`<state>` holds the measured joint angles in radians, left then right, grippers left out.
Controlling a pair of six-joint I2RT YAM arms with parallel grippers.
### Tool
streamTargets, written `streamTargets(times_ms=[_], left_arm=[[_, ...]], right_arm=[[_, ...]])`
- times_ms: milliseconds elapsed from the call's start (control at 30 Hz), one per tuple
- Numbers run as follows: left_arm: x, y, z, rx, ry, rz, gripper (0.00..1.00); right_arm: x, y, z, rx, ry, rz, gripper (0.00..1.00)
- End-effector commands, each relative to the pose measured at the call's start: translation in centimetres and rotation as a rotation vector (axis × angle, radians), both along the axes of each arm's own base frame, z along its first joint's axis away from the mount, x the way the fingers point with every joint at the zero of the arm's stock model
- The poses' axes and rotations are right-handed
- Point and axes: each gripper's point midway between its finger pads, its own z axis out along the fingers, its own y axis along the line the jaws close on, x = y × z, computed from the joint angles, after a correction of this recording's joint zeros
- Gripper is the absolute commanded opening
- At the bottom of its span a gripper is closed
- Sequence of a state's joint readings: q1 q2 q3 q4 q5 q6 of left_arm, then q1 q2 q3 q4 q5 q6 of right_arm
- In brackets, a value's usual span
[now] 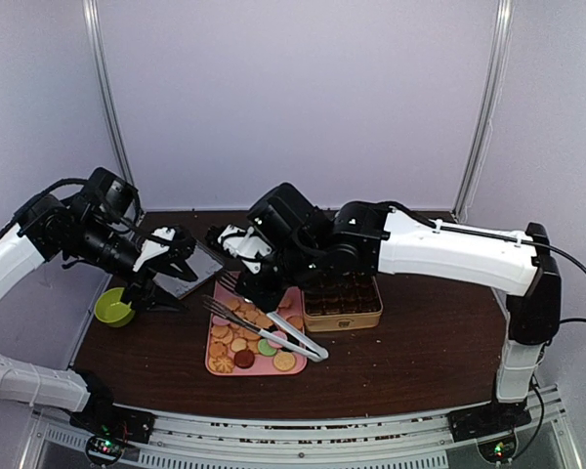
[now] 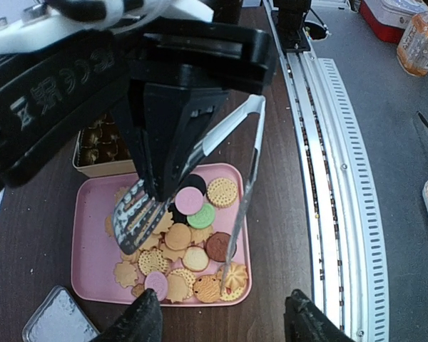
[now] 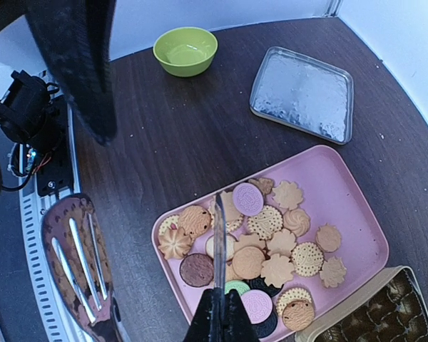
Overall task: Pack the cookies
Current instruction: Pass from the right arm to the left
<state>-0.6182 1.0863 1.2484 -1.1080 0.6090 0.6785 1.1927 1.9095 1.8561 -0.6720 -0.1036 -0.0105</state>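
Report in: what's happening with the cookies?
Right claw shut on tongs. Left claw open, empty. Cookies on tray, tongs over them. Nothing in the way.

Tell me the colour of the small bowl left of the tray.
The bowl is lime green, plainest in the right wrist view.

My dark wooden table [image 1: 439, 342] stands between pale lavender walls [image 1: 303, 98], with silvery poles [image 1: 483, 107] rising behind it.
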Motion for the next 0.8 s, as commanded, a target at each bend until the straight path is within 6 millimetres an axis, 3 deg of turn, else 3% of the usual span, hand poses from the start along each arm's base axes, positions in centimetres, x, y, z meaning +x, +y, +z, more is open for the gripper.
streamTargets(times_ms=[0,267,500,567,633,700,767], left_arm=[[0.9,-0.7,0.0,0.0,-0.025,0.012,0.58],[0.1,-0.7,-0.9,0.005,0.008,0.004,0.37],[-0.9,-0.4,-1.5,0.013,0.046,-0.019,0.0],[-1.0,-0.5,-1.4,0.008,0.047,-0.022,0.0],[-1.1,-0.5,-1.1,-0.001,0.049,-0.024,0.0],[-1.1,-0.7,-0.8,-0.012,0.055,-0.017,0.0],[-1.0,-0.9,-0.2,-0.032,0.06,-0.006,0.0]], right_arm=[[-0.9,1.4,1.7,0.035,-0.008,0.018,0.0],[-1.4,3.2,2.3,0.039,-0.013,0.039,0.0],[-1.5,4.1,3.7,0.086,-0.02,0.044,0.0],[-1.7,4.2,4.3,0.11,-0.016,0.052,0.02],[-1.9,4.3,5.0,0.141,-0.013,0.054,0.17],[-2.0,3.8,5.0,0.16,-0.01,0.047,0.5],[-1.9,3.1,5.3,0.191,-0.013,0.036,0.58]])
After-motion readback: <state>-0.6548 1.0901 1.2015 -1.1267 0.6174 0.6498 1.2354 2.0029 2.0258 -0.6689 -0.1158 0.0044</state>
